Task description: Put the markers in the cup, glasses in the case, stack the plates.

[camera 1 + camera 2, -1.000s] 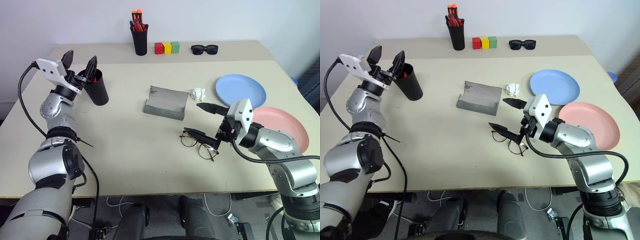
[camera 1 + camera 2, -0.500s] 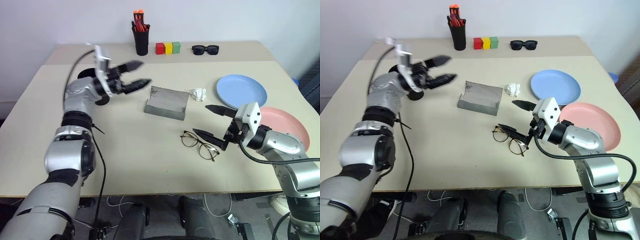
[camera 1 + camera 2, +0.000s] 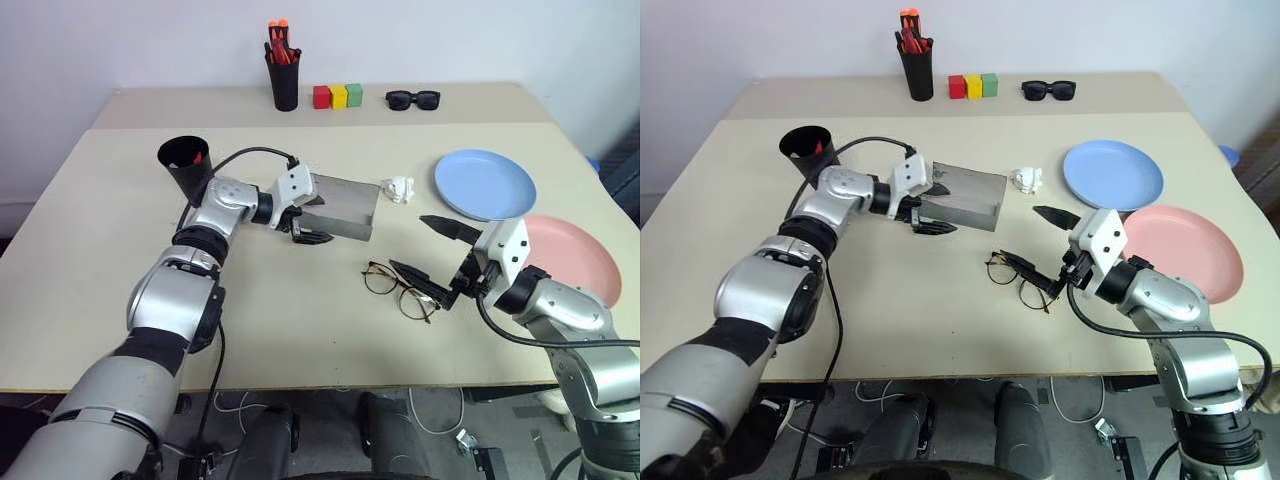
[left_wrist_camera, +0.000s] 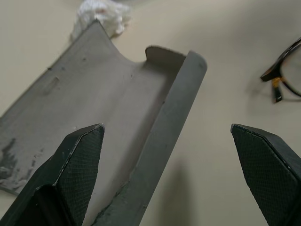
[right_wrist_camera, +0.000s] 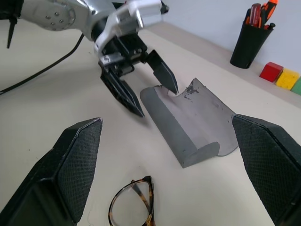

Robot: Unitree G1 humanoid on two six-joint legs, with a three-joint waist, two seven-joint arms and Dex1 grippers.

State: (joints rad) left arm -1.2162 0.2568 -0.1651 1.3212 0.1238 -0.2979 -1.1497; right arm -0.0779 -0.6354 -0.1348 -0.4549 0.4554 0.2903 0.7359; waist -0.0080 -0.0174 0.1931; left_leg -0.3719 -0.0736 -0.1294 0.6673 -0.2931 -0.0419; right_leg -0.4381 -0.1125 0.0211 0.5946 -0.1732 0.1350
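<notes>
Spreading across most of the scene is the beige table (image 3: 250,330), with wide bare room at its near side and its left; the two plates lie apart near the right edge, the light blue plate (image 3: 485,184) behind the salmon pink plate (image 3: 570,255), not yet stacked; both look stiff and smooth, likely slippery, best taken by the rim.

The grey case (image 3: 340,208) lies open at the middle, lid up, trough empty; it seems light and felt-soft, so a push could slide it; a steadying hold on its near long wall looks sensible. The left gripper (image 3: 930,208) reaches in at the case's left end with its fingers spread wide, one above the wall and one in front of it, holding nothing.

The black cup (image 3: 186,163) stands upright at the left with something red inside; whether both markers are in it I cannot tell.

The glasses (image 3: 400,290) lie folded on the table in front of the case, thin-wired and fragile; the bridge or a temple arm looks safer than a lens. The right gripper (image 3: 432,258) hovers just beside them, jaws fully apart and empty.

A crumpled white scrap (image 3: 398,187) sits between case and blue plate, close enough to snag a sweep.
</notes>
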